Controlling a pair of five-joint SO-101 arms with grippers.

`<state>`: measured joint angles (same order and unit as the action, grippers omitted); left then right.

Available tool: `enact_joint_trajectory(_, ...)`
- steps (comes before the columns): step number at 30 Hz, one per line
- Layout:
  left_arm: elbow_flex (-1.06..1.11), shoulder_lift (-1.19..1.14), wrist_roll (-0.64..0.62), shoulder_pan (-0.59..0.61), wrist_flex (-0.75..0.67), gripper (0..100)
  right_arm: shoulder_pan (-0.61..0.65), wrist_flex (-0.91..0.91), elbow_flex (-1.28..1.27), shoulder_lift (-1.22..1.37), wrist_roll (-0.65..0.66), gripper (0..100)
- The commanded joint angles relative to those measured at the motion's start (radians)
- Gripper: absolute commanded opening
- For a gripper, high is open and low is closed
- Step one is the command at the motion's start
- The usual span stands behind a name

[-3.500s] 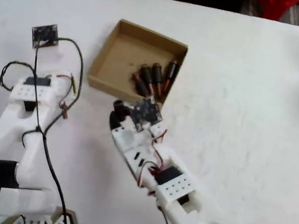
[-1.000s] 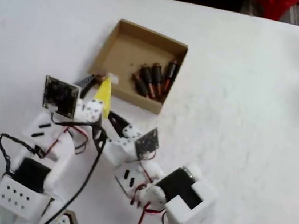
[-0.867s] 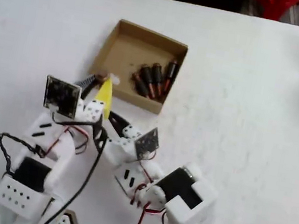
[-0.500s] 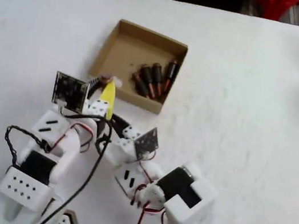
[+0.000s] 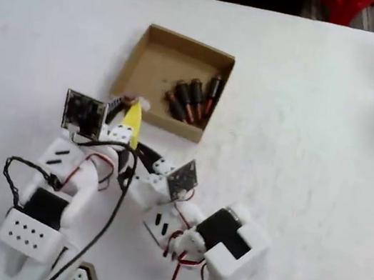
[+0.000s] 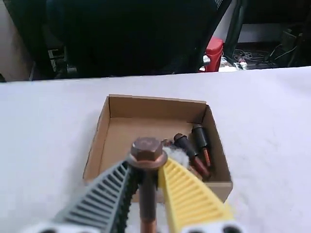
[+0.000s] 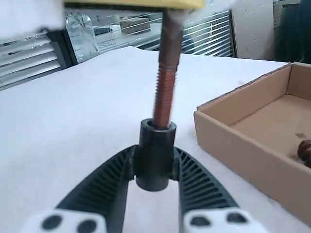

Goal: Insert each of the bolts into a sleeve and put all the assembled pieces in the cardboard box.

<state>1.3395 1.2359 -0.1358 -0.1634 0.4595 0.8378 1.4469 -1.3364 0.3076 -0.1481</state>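
A copper-coloured bolt (image 6: 148, 153) with a hexagonal head hangs upright, clamped below the head in the left arm's jaws. Its threaded tip enters a short black sleeve (image 7: 155, 155), gripped by the right arm's jaws, just beside the cardboard box (image 6: 97, 145). Both look rigid, smooth, probably heavy for their size and slippery; grip across shaft and sleeve sides.

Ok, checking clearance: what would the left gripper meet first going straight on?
Likely the near wall of the cardboard box, just beyond the left gripper holding the bolt; depth is unclear.
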Motion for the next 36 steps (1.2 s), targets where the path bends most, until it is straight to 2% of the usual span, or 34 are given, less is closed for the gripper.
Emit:
enact_joint_trajectory(1,-0.009,-0.002,0.008,0.015,0.008,2,-0.001,-0.001,0.005,-0.015,-0.009,1.6)
enact_joint_trajectory(17,-0.008,-0.005,0.008,0.005,0.051,3,-0.002,0.001,0.005,-0.016,-0.009,1.6)
enact_joint_trajectory(19,-0.009,-0.005,0.008,0.005,0.077,7,-0.002,0.001,0.005,-0.016,-0.009,1.6)
enact_joint_trajectory(24,-0.014,-0.002,0.009,-0.004,0.215,28,-0.002,0.001,0.005,-0.018,-0.009,1.6)
enact_joint_trajectory(26,-0.014,-0.002,0.008,-0.005,0.255,33,-0.002,0.001,0.005,-0.018,-0.009,1.6)
enact_joint_trajectory(36,-0.014,-0.001,0.011,-0.005,0.299,31,-0.002,0.001,0.005,-0.018,-0.009,1.6)
